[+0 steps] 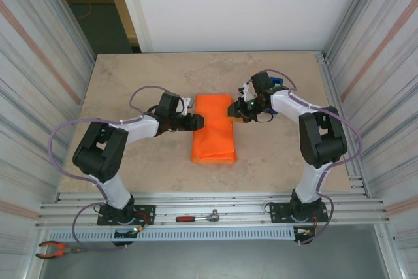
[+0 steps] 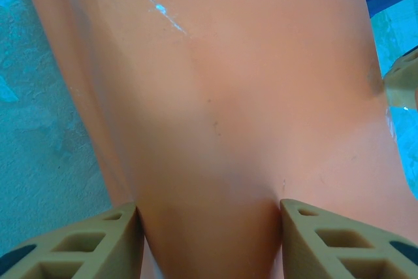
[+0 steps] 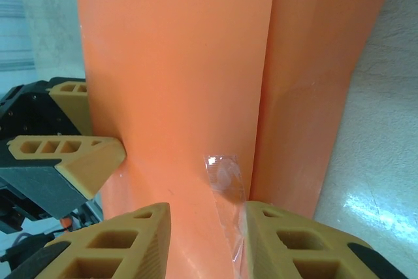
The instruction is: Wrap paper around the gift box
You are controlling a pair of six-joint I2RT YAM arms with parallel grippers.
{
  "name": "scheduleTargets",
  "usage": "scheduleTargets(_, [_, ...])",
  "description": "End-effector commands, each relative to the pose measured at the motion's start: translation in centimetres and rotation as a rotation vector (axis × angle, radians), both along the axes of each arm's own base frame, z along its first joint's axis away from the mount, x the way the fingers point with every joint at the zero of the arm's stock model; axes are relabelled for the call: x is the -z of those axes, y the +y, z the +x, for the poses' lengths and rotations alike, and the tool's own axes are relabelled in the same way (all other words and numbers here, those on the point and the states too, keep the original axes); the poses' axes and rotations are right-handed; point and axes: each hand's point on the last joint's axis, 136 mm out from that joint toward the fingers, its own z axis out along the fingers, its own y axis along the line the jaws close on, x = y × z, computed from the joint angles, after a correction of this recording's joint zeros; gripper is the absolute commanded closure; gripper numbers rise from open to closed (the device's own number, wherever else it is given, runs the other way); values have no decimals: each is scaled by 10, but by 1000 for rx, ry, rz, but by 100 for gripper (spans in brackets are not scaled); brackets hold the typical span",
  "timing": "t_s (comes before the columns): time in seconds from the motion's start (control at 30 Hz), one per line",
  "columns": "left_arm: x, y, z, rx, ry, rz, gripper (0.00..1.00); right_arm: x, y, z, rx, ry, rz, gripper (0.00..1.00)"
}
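Now: folded paper (image 1: pixel 213 129) flanked by both arms.
It lies as a long orange bundle on the table (image 1: pixel 144 83), between the two grippers (the gift box cannot be made out). The left gripper (image 1: pixel 199 122) has its jaws parted, tips touching the bundle's side just ahead, clamping its edge. The right gripper (image 1: pixel 232 110) meets the opposite edge, jaws likewise apart, with a scrap of clear tape (image 3: pixel 223 174) on the paper between its fingers.
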Motion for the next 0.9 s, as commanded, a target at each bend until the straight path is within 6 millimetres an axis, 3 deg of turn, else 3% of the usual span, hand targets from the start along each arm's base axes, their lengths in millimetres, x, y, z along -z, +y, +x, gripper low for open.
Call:
scheduleTargets(0.0, [64, 21, -46, 37, 200, 173, 49, 3, -10, -3, 57, 25, -41, 65])
scheduleTargets(0.5, [65, 22, -47, 35, 203, 176, 49, 6, -7, -5, 94, 62, -10, 64])
scheduleTargets(0.87, [65, 22, -47, 37, 204, 177, 50, 2, -12, -6, 33, -4, -104, 61])
